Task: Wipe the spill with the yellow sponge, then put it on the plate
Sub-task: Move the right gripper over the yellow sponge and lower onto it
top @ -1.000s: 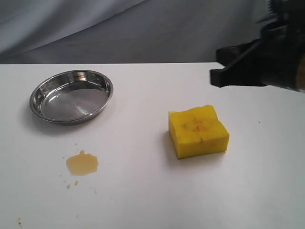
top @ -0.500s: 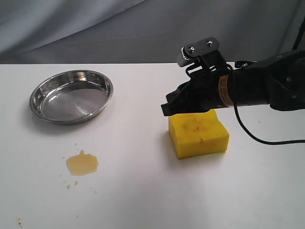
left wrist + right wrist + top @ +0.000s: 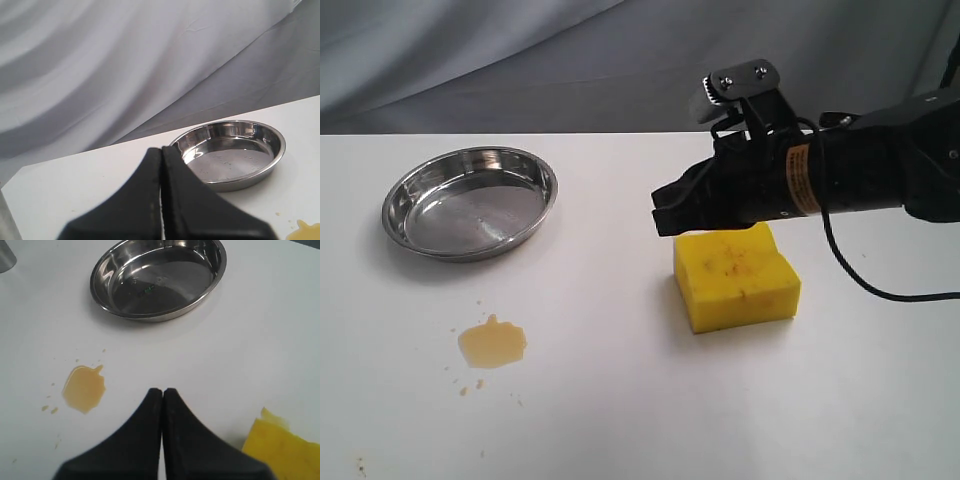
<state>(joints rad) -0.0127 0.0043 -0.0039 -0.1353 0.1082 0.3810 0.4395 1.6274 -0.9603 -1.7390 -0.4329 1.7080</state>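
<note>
The yellow sponge lies flat on the white table, right of centre; one corner of the sponge shows in the right wrist view. My right gripper is held high above the table, near the sponge's far left edge in the exterior view, shut and empty; the same gripper appears with its jaws pressed together. The amber spill sits at the front left, with tiny droplets round it, and shows as the spill from the right wrist. The steel plate stands behind it, also seen as the plate and the plate. My left gripper is shut and empty, outside the exterior view.
Grey cloth hangs behind the table's far edge. A black cable loops from the right arm down over the table beside the sponge.
The right arm has swung in from the right edge and now is held high near the sponge's far left side in the exterior view, a little further left than half a second ago. Sponge, spill and plate are unmoved.
</note>
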